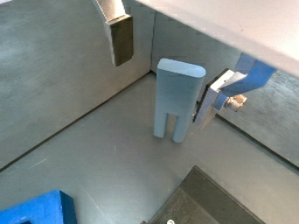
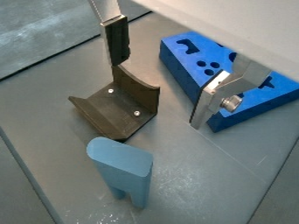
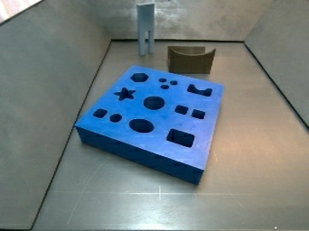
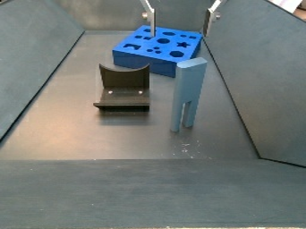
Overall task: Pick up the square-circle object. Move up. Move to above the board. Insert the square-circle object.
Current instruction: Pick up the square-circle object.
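Task at first step: pick-up not yet made, all later steps outstanding. Gripper (image 2: 158, 66) above the tabletop (image 4: 72, 170), fingers (image 1: 121, 42) spread wide, pinching nothing. Square-circle object (image 1: 177, 98) upright on the tabletop, below and between the fingers in a wrist view, touching neither pad as far as visible; also seen standing free in both side views (image 4: 189, 94). Board (image 3: 151, 113) flat on the tabletop, well apart from the peg; all cut-out holes empty. Dark brown notched block (image 2: 117, 106) beside the fingers, untouched. Remaining: closing on the peg, lift, transfer above the board, insertion.
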